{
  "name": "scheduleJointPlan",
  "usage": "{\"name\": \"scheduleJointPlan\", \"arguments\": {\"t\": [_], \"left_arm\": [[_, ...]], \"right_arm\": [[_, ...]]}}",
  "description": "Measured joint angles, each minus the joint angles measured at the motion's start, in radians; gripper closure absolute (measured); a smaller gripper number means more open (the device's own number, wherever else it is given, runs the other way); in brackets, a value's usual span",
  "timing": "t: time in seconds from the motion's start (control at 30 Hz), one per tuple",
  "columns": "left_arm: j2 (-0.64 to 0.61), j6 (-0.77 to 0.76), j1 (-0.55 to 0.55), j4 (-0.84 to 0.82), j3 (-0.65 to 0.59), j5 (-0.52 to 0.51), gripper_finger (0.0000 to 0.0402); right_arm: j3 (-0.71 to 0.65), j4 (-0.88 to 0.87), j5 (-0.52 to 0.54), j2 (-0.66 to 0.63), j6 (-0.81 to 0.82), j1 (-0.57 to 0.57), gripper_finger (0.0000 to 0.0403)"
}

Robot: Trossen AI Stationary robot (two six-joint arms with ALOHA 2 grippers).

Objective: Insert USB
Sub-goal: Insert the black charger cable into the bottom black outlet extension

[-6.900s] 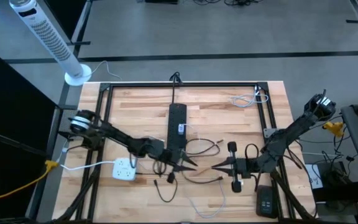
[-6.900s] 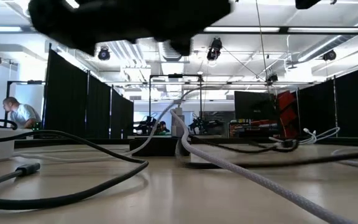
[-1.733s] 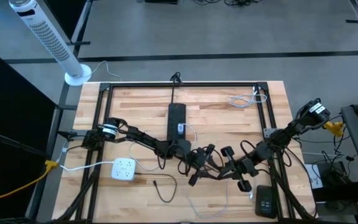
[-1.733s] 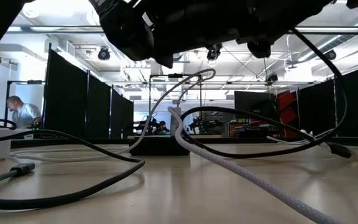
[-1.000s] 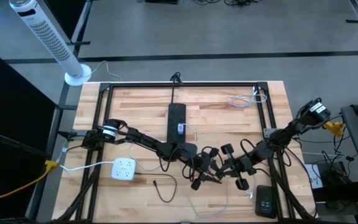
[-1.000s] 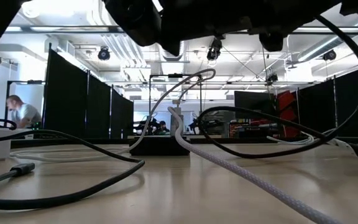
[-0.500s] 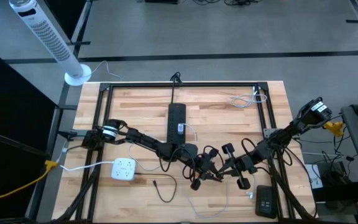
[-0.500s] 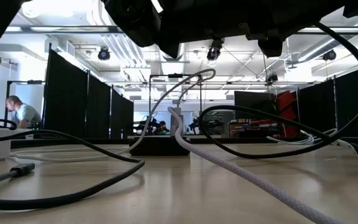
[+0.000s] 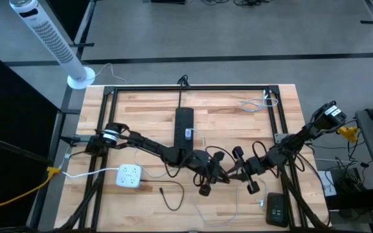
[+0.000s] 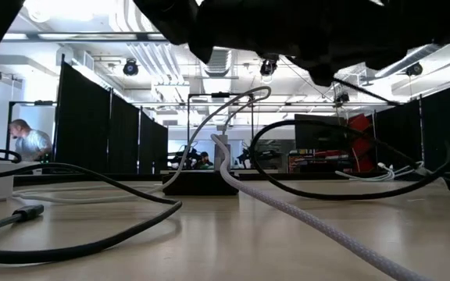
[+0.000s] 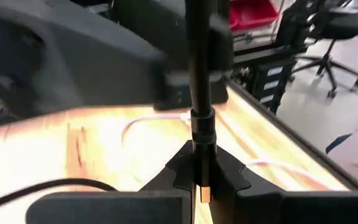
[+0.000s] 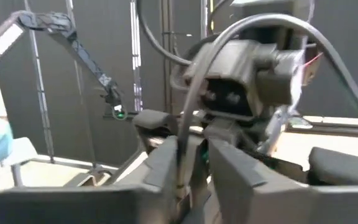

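Just in front of the black power strip (image 9: 184,123) on the table (image 9: 141,103), the left end effector (image 9: 216,175) is pinched on the black USB cable (image 11: 201,93) behind its plug. The right end effector (image 9: 228,176) meets it there, fingers slightly parted around the cable. Best to square the plug with the port first — then push straight, no twisting.
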Motion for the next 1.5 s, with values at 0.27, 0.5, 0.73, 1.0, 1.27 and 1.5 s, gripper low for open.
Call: {"name": "scheduleJointPlan", "arguments": {"t": [0.27,0.5,0.73,1.0,1.27,1.5], "left_arm": [[-0.005,-0.052,0.008,-0.123,0.0,-0.054,0.0394],[-0.005,-0.166,0.047,-0.212,0.0,-0.058,0.0394],[-0.005,-0.2,0.067,-0.232,0.0,-0.06,0.0394],[-0.005,-0.187,0.061,-0.258,0.0,0.009,0.0394],[-0.005,-0.162,0.053,-0.28,0.0,0.012,0.0394],[-0.005,-0.128,0.037,-0.276,0.0,-0.004,0.0394]], "right_arm": [[0.04,-0.384,0.058,-0.244,0.0,0.051,0.021],[0.214,-0.781,0.038,-0.349,0.064,0.168,0.0214],[0.38,-0.925,0.015,-0.154,0.096,0.177,0.0234],[0.592,-1.339,0.158,0.006,0.095,0.106,0.0233],[0.703,-1.651,0.173,0.013,0.213,0.049,0.0229],[0.715,-1.743,0.145,0.013,0.305,0.019,0.0238]]}}
